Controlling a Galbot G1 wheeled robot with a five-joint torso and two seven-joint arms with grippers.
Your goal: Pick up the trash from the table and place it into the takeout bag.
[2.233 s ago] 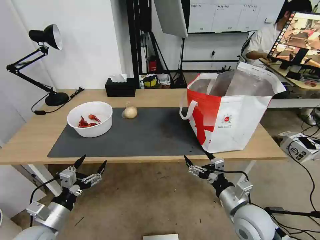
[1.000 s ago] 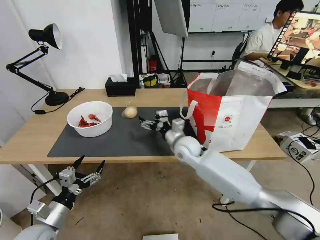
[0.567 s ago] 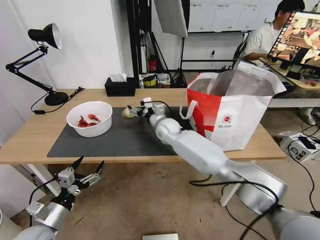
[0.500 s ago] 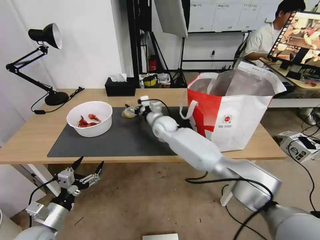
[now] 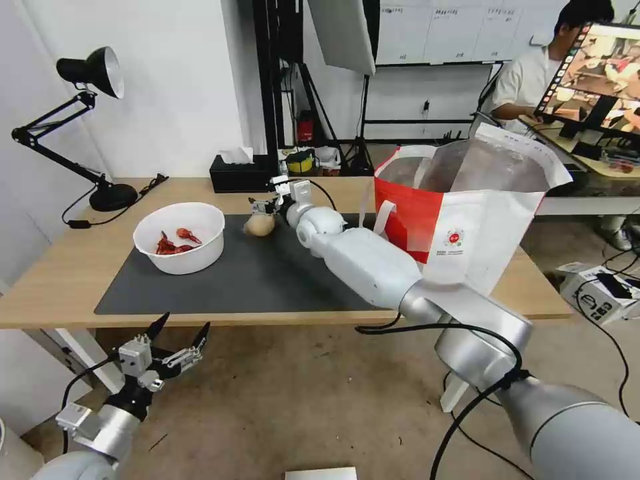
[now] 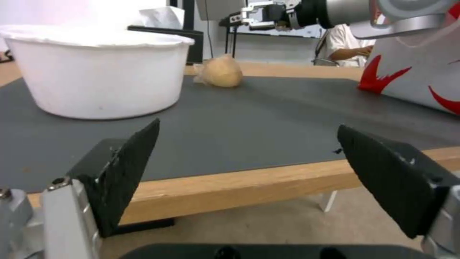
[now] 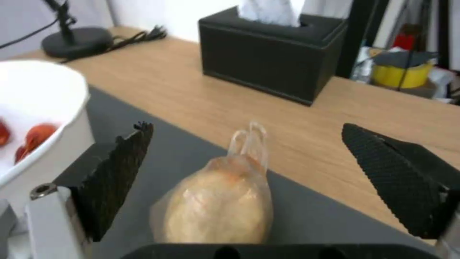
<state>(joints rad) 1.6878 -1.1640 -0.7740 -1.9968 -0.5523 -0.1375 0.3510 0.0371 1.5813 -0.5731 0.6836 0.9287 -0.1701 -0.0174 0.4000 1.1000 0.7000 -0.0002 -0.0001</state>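
Desk mat (image 5: 280, 280): R gripper (image 5: 265, 203) just above lump (image 5: 259, 225), jaws apart; drop straight, squeeze gently. L gripper (image 5: 175, 340) idle in front of desk, slightly above its top, jaws apart.

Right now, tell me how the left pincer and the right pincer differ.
The left pincer hangs low in front of the table, a little above the height of its top; the right pincer is stretched out over the mat, just above the beige lump. The left has nothing between its fingers; the right brackets the lump without touching it. Both are open.

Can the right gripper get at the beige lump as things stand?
Probably yes: the right gripper hangs open just above the beige lump, fingers either side, nothing between them.
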